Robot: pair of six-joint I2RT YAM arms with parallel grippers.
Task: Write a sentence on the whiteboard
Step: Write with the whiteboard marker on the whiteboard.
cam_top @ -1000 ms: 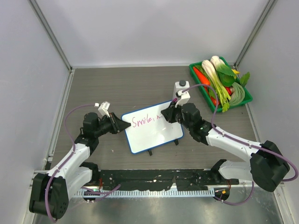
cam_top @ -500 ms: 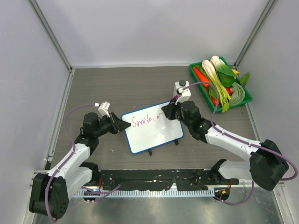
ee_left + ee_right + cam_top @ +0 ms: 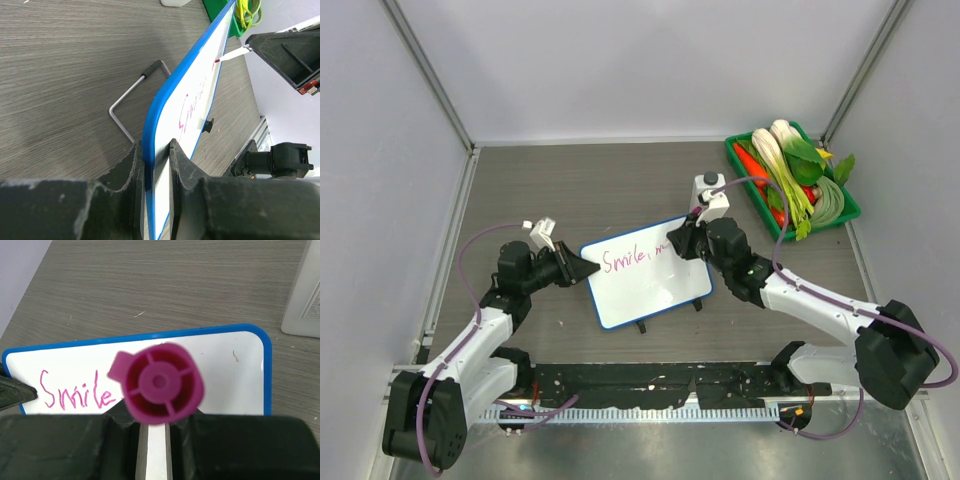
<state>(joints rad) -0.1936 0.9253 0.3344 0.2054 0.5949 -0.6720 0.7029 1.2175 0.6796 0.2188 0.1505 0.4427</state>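
Blue-rimmed white whiteboard propped, left gripper clamping its left edge. Along whiteboard's top, right gripper, closed round magenta plastic marker, has edged rightward; pink sentence grows past "Smile," with second word begun.

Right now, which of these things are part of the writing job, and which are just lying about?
In use: whiteboard, pink writing, marker, left end effector gripping the board's edge, right end effector holding the marker.
Lying about: white bottle, green tray of vegetables.
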